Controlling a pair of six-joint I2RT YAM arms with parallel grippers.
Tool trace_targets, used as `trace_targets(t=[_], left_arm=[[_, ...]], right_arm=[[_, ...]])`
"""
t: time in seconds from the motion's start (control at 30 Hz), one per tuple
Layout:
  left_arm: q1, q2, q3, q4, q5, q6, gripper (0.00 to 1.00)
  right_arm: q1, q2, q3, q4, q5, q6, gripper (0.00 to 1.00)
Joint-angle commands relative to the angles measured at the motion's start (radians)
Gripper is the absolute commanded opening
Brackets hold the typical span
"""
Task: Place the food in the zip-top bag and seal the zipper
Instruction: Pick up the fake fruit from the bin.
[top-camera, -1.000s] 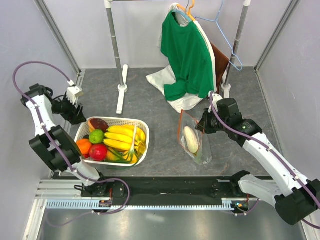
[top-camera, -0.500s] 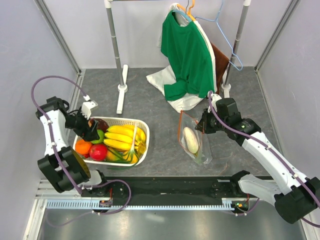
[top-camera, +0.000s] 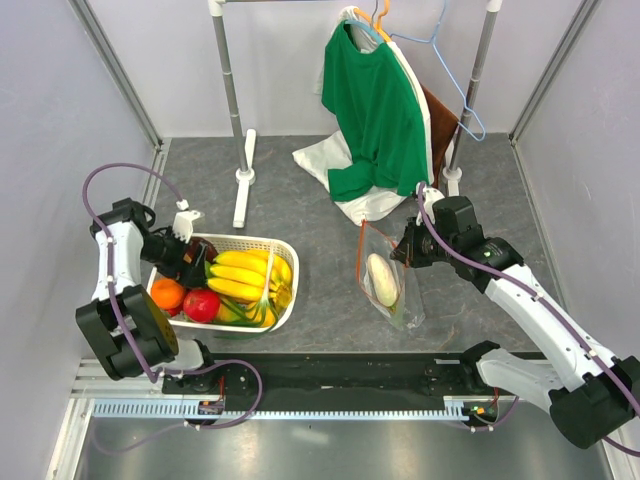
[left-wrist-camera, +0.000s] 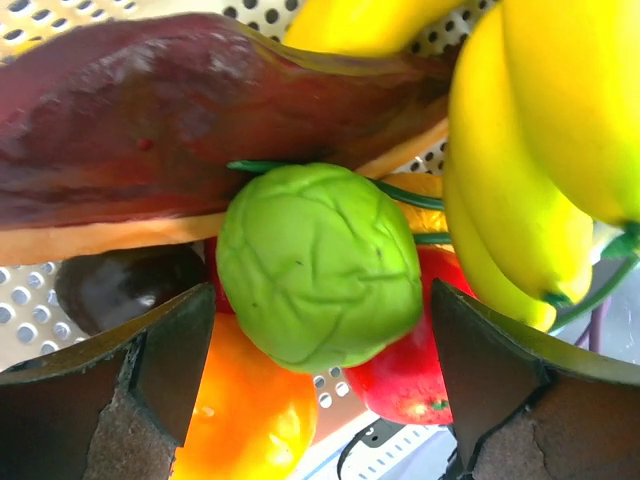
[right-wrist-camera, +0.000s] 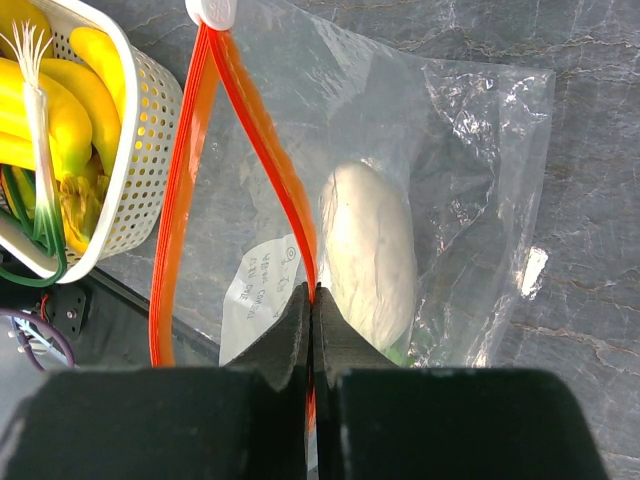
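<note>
The white lattice basket (top-camera: 288, 251) holds the food: yellow bananas (top-camera: 245, 272), an orange (top-camera: 167, 293), a red apple (top-camera: 202, 305), a dark red-brown piece (left-wrist-camera: 150, 130) and a green cabbage (left-wrist-camera: 320, 265). My left gripper (top-camera: 190, 262) reaches into the basket's left end, open, one finger on each side of the cabbage (left-wrist-camera: 322, 340) without pressing it. The clear zip-top bag (top-camera: 395, 300) lies right of the basket with the white radish (right-wrist-camera: 368, 255) inside. My right gripper (right-wrist-camera: 313, 300) is shut on the orange-red zipper (right-wrist-camera: 255, 120), holding the mouth up and open.
A garment rack stands at the back with a green shirt (top-camera: 375, 110) and a blue hanger (top-camera: 455, 90). A white cloth (top-camera: 325, 160) lies under the shirt. The rack's white foot (top-camera: 243, 180) is just behind the basket. Grey walls close in both sides.
My left arm has swung right from the wall and come down into the basket over the cabbage, with its jaws opening wider. The right arm and the bag have stayed still.
</note>
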Motion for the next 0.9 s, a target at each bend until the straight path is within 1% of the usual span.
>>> trace_targets(t=[0.0, 0.07, 0.13, 0.17, 0.23, 0.27, 0.33, 0.37, 0.4, 0.5, 0.57, 0.6, 0.67, 0.7, 0.8, 0.83, 0.87], left_arm=[[-0.013, -0.003, -0.006, 0.063, -0.019, -0.111, 0.96], [-0.016, -0.005, -0.006, 0.063, -0.016, -0.114, 0.96], [-0.014, -0.006, -0.002, 0.063, -0.025, -0.119, 0.93], [-0.013, -0.009, 0.001, 0.063, -0.033, -0.12, 0.87], [-0.013, -0.02, 0.017, 0.046, -0.061, -0.117, 0.79], [-0.013, -0.023, 0.027, 0.034, -0.068, -0.116, 0.71], [-0.009, -0.041, 0.057, -0.015, -0.071, -0.113, 0.65], [-0.008, -0.051, 0.067, -0.032, -0.068, -0.111, 0.6], [-0.008, -0.061, 0.076, -0.052, -0.076, -0.107, 0.58], [-0.008, -0.097, 0.128, -0.073, -0.107, -0.108, 0.57], [-0.008, -0.107, 0.194, -0.093, -0.119, -0.119, 0.56], [-0.006, -0.111, 0.25, -0.104, -0.111, -0.122, 0.56], [-0.011, -0.108, 0.312, -0.116, -0.087, -0.154, 0.56], [-0.016, -0.103, 0.374, -0.118, -0.059, -0.166, 0.56], [-0.101, -0.089, 0.494, -0.127, -0.002, -0.228, 0.54], [-0.206, -0.089, 0.517, -0.127, 0.001, -0.246, 0.55], [-0.27, -0.092, 0.534, -0.1, -0.001, -0.31, 0.55]], right_arm=[[0.004, -0.015, 0.003, 0.016, 0.0, -0.008, 0.0], [0.004, -0.017, 0.003, 0.016, 0.0, -0.008, 0.0], [0.003, -0.017, 0.003, 0.018, 0.0, -0.007, 0.0], [0.004, -0.017, 0.003, 0.016, 0.0, -0.007, 0.0], [0.004, -0.017, 0.003, 0.016, 0.002, -0.008, 0.0], [0.003, -0.02, 0.003, 0.018, 0.002, -0.007, 0.0], [0.004, -0.02, 0.0, 0.016, 0.003, -0.01, 0.0], [0.004, -0.021, -0.001, 0.018, 0.003, -0.01, 0.0], [0.004, -0.021, -0.003, 0.018, 0.005, -0.008, 0.0], [0.003, -0.023, -0.003, 0.016, 0.002, -0.01, 0.0], [0.004, -0.024, -0.003, 0.018, 0.002, -0.01, 0.0], [0.004, -0.024, -0.004, 0.018, 0.002, -0.008, 0.0], [0.004, -0.024, -0.008, 0.022, 0.0, -0.007, 0.0], [0.006, -0.024, -0.011, 0.022, 0.0, -0.007, 0.0], [0.006, -0.02, -0.011, 0.028, -0.003, -0.005, 0.0], [0.006, -0.018, -0.009, 0.031, -0.003, -0.003, 0.0], [0.004, -0.015, -0.006, 0.032, -0.006, -0.003, 0.0]])
